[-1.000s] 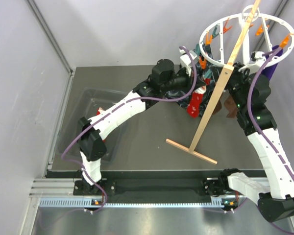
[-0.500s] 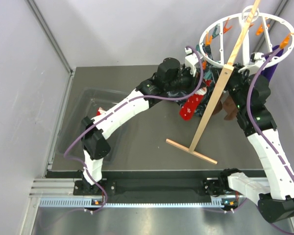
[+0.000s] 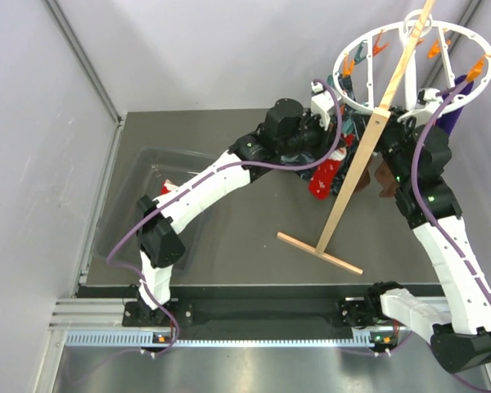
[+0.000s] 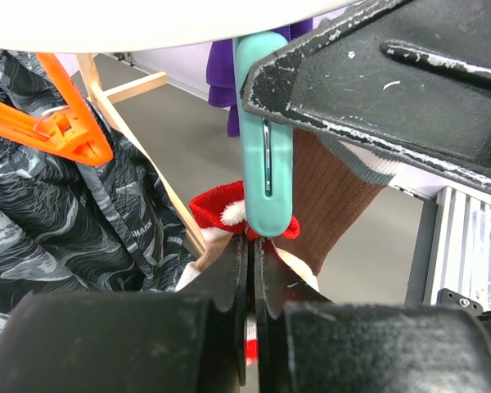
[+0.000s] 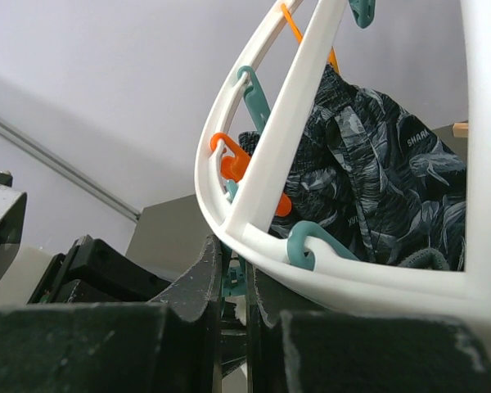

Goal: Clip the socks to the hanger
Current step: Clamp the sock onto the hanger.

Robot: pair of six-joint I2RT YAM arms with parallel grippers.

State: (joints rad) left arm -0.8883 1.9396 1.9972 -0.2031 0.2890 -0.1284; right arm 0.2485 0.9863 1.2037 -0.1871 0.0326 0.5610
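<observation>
Sock [image 4: 219,210], red knit, pinched by left pincer [image 4: 250,250], right pincer [image 5: 236,260] squeezing teal plastic clip [image 4: 264,155]

The word "SHARK" is printed on the dark patterned cloth [image 4: 151,239].

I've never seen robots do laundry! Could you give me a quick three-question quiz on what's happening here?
1. True or false: the left gripper is open and empty.
2. What colour is the clip directly above its fingertips? A) orange B) teal C) white
3. Fill in: the plain sock just right of that clip is ___.
Key: 1. False: it is shut on the red sock. 2. B, the teal clip. 3. Brown: the brown sock.
</observation>
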